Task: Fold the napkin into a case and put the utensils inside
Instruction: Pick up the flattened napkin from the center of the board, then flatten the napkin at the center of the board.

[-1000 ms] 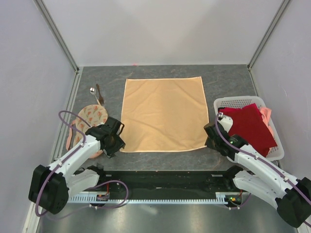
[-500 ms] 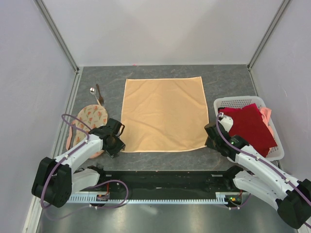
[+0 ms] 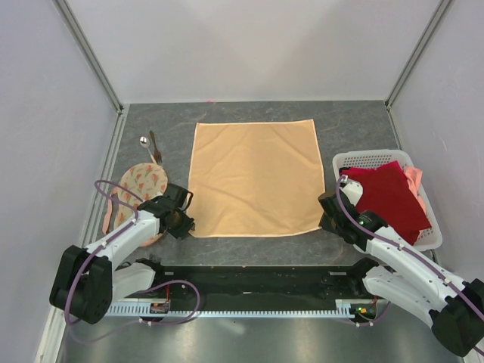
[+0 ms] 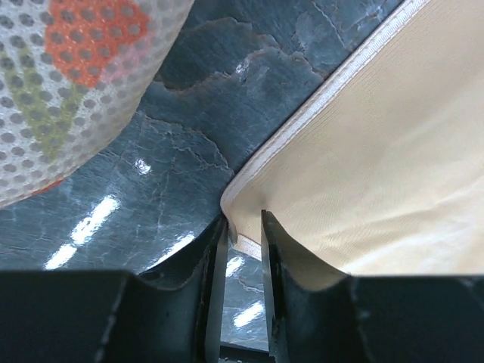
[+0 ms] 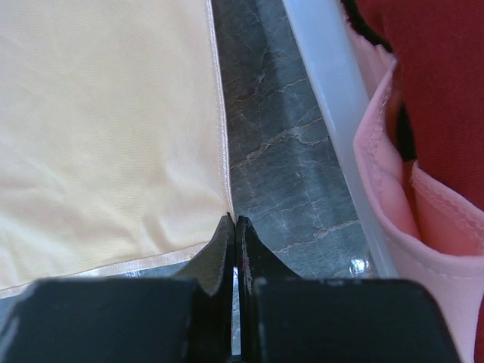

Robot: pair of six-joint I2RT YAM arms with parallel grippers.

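- A dark grey stone-patterned table (image 3: pixel 348 121) is seen from above, with 2 robot arms reaching in from its near edge.
- The napkin (image 3: pixel 253 178), a plain peach-orange square, lies flat and unfolded in the middle of the table; no case has been formed.
- The left gripper (image 3: pixel 187 224) sits low at the napkin's near left corner. In the left wrist view its 2 dark fingers (image 4: pixel 204 272) stand a narrow gap apart, with the hemmed corner lying between the tips. The cloth does not look pinched.
- The right gripper (image 3: pixel 326 221) sits low at the napkin's near right corner. In the right wrist view its fingers (image 5: pixel 219 249) are pressed together, and the corner hem disappears between their tips.
- The spoon (image 3: pixel 144 141), small and silver, lies at the far left of the table, with the thin brown stick (image 3: pixel 154 145) just beside it. Both are apart from the napkin's left edge.
- A round cream cloth (image 3: pixel 140 184) with orange print lies on the left, between the utensils and the left gripper.
- A white lattice basket (image 3: pixel 363 159) stands to the right of the napkin and holds a dark red cloth (image 3: pixel 389 198) and a pink cloth (image 3: pixel 413 177).
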